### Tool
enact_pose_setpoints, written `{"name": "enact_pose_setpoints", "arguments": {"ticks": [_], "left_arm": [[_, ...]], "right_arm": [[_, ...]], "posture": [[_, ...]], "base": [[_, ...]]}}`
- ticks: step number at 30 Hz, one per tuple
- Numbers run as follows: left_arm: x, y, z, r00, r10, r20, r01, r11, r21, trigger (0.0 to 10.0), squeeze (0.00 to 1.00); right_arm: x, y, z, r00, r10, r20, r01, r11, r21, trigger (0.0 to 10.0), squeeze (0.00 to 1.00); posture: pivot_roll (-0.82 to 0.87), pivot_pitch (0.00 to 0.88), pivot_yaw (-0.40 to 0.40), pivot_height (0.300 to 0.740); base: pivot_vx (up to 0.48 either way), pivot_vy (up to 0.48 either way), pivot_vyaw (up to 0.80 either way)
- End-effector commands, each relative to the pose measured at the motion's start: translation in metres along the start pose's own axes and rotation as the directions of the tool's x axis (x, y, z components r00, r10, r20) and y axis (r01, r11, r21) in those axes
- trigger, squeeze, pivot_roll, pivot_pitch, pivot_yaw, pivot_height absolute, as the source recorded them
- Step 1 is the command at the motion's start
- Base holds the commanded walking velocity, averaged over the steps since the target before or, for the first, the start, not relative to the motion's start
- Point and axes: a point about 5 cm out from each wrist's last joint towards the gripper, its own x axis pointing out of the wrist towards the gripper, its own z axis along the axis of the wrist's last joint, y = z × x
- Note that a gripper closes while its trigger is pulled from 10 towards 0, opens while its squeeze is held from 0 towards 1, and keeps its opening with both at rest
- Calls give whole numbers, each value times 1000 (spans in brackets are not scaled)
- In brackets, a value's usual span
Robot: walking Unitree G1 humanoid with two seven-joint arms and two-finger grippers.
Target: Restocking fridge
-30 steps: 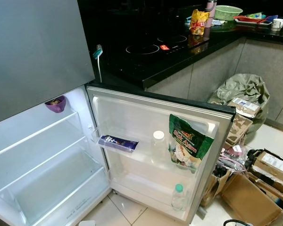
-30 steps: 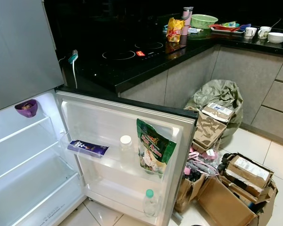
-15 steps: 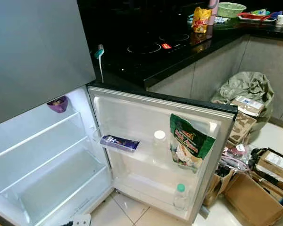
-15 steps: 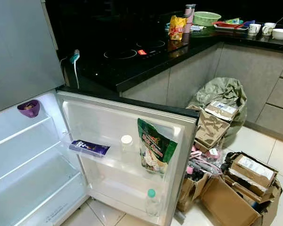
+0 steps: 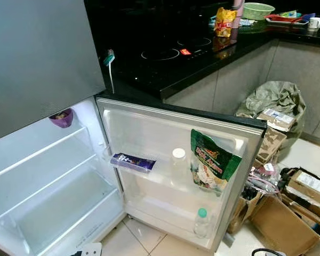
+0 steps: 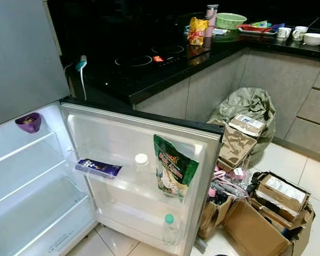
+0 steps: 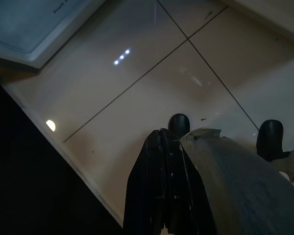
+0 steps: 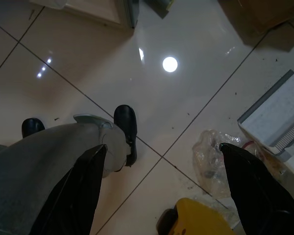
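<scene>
Fridge [image 5: 48,176] door [image 6: 144,133] hangs wide open, lit white inside, its glass shelves bare apart from a small purple bowl [image 5: 61,117] tucked at the back right corner of the top shelf. On the door's upper rack, a dark blue packet [image 5: 132,162] lies flat at the hinge end, a white-capped bottle [image 5: 178,160] stands in the middle, and a green snack bag [image 5: 212,162] leans at the outer end, its top poking above the rail. Down in the door's bottom rack, near the outer corner, a clear bottle with a green cap [image 5: 201,223] stands upright.

Beside the fridge runs a black countertop [image 6: 149,69] with an induction hob [image 5: 162,53]; a yellow packet [image 6: 197,31] and a green basket [image 6: 230,21] sit towards its far end. Cardboard boxes [image 6: 266,213] crowd the floor past the door's edge.

Left gripper [image 7: 161,191] points down at the pale floor tiles [image 7: 152,83], its black fingers pressed together, holding nothing. Right gripper [image 8: 166,196] also hangs over the tiles, fingers spread wide and empty, a crumpled plastic bag [image 8: 210,161] below.
</scene>
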Motion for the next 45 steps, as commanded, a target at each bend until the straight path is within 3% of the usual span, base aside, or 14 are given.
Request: {"name": "enact_pose_setpoints", "arguments": {"ticks": [1, 5, 12, 20, 24, 25, 26, 32, 45], "left_arm": [[1, -6, 1, 1000, -15, -7, 16, 1000, 3, 10000, 0], [4, -12, 10, 999, -42, 3, 41, 998, 46, 10000, 0], [3, -12, 7, 998, -67, -16, 68, 993, 92, 10000, 0], [0, -1, -2, 999, -42, -31, 43, 998, 37, 10000, 0], [-1, -10, -12, 997, -57, -57, 58, 998, 17, 10000, 0], [-1, -10, -12, 997, -57, -57, 58, 998, 17, 10000, 0], [1, -20, -10, 995, -85, -48, 86, 996, 21, 10000, 0], [3, -30, -5, 993, -111, -27, 111, 994, -3, 10000, 0], [1, -26, -12, 992, -116, -51, 115, 993, -13, 10000, 0]], "right_arm": [[1, -2, 7, 1000, -5, 14, 5, 1000, 5, 10000, 0], [2, -5, 20, 999, -1, 50, 2, 1000, -20, 10000, 0], [1, -6, 18, 999, -5, 46, 6, 1000, -19, 10000, 0], [2, 6, 7, 1000, 29, 5, -29, 998, -60, 10000, 0], [2, 10, 6, 999, 47, 2, -46, 995, -94, 10000, 0], [2, 10, 6, 999, 47, 2, -46, 995, -94, 10000, 0], [3, 13, 10, 998, 65, 6, -64, 990, -125, 10000, 0], [5, 19, 18, 996, 86, 10, -83, 983, -166, 10000, 0], [7, 27, 28, 994, 101, 29, -94, 978, -186, 10000, 0]], "posture": [[-80, 0, 23, 740], [-122, 0, 31, 740], [-126, 0, 26, 740], [-124, 0, 20, 740], [-137, 0, 23, 740], [-137, 0, 23, 740], [-115, 0, 1, 740], [-100, 7, -10, 740], [-109, 9, 10, 740]], "base": [[0, 0, 0], [0, 0, 0], [0, 0, 0], [0, 0, 0], [0, 0, 0], [0, 0, 0], [0, 0, 0], [0, 0, 0], [0, 0, 0]]}}
